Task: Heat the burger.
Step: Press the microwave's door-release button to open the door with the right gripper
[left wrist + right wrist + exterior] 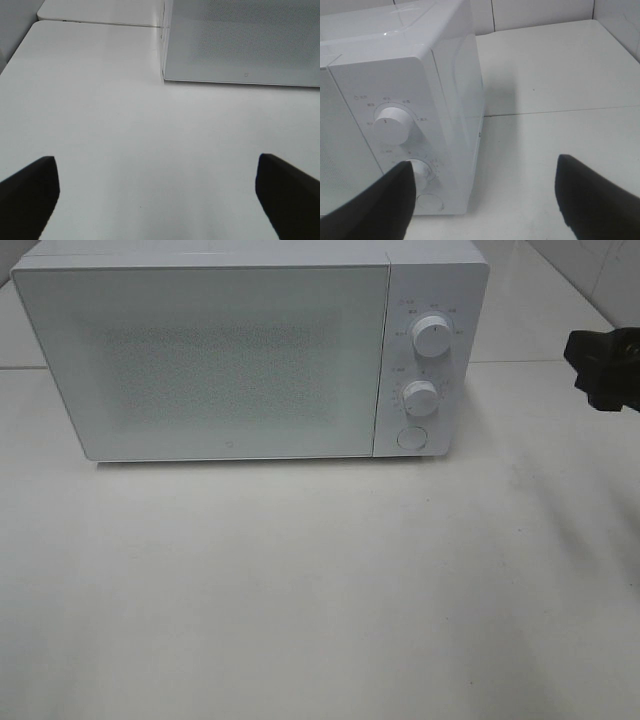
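Though shut, microwave (200,360) — broad tabletop (300,590) before it.

One microwave (200,350), two knobs (432,337), one button (411,438)

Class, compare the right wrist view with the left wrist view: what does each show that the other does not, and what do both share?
Only the right wrist view: the upper knob, the lower knob, the round button and the right pincer, open. Only the left wrist view: the left pincer, open, with nothing between its fingers. Both: the white microwave, the white table, and no burger in sight.
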{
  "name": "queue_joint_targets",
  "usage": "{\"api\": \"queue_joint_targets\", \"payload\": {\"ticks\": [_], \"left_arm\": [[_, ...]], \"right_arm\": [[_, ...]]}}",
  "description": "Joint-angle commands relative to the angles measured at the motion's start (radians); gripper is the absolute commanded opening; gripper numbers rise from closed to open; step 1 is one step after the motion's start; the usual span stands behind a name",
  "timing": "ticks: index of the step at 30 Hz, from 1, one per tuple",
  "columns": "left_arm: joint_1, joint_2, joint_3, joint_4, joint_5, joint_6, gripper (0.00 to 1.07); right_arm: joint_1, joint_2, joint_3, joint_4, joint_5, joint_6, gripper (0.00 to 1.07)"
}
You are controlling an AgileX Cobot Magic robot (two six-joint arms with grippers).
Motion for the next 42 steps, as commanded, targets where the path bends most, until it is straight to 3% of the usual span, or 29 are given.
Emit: {"api": "queue_joint_targets", "payload": {"ticks": [1, 13, 22, 24, 30, 42], "left_arm": [[0.004, -0.020, 0.001, -0.003, -0.011, 0.001, 1.00], [0.004, -0.020, 0.001, -0.003, -0.011, 0.001, 1.00], [0.004, -0.020, 0.001, -0.003, -0.011, 0.001, 1.00], [0.004, -0.020, 0.001, -0.003, -0.011, 0.001, 1.00], [0.004, -0.020, 0.001, -0.003, -0.011, 0.001, 1.00], [0.004, -0.020, 0.001, -0.003, -0.011, 0.001, 1.00]], "right_arm": [[-0.004, 0.061, 0.039, 0.055, -0.155, -0.074, 0.76], [-0.003, 0.206, 0.124, 0.179, -0.385, -0.105, 0.75], [0.217, 0.296, 0.124, 0.415, -0.454, -0.240, 0.75], [0.336, 0.370, 0.123, 0.521, -0.556, -0.295, 0.75], [0.482, 0.476, 0.119, 0.637, -0.688, -0.292, 0.75], [0.656, 0.588, 0.017, 0.780, -0.682, -0.344, 0.75]]}}
